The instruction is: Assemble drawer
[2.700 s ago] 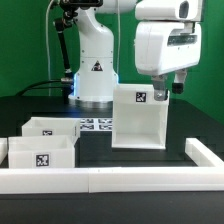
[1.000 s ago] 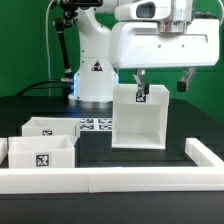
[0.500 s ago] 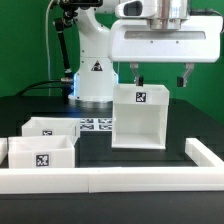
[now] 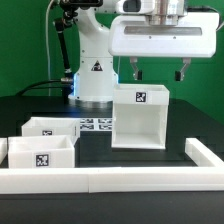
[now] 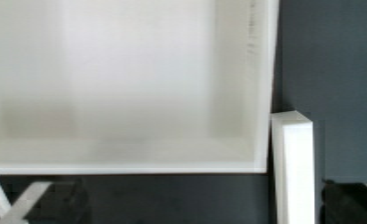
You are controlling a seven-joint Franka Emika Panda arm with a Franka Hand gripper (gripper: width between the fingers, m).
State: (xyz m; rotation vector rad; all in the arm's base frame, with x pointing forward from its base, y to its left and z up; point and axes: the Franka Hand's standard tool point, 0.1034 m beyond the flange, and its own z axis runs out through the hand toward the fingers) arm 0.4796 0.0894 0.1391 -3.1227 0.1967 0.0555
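Observation:
The drawer frame (image 4: 140, 122), a white open-fronted box with a marker tag on its top edge, stands upright at the exterior view's centre right. My gripper (image 4: 158, 72) hangs just above its top edge, open wide and empty, with one finger (image 4: 135, 71) well in from the left corner and the other past the right side. Two small white drawer boxes (image 4: 52, 128) (image 4: 42, 155) with tags sit at the exterior view's left. In the wrist view the frame's white panel (image 5: 127, 85) fills most of the picture, with a side wall (image 5: 292, 150) beside it.
The marker board (image 4: 96, 124) lies behind the frame, in front of the robot base (image 4: 95, 72). A low white rail (image 4: 110, 181) runs along the table's front edge and turns back at the exterior view's right (image 4: 206, 155).
The gripper has turned and moved from the frame's top right corner a little to the left. Over the last second it has risen off the top edge with its fingers spread.

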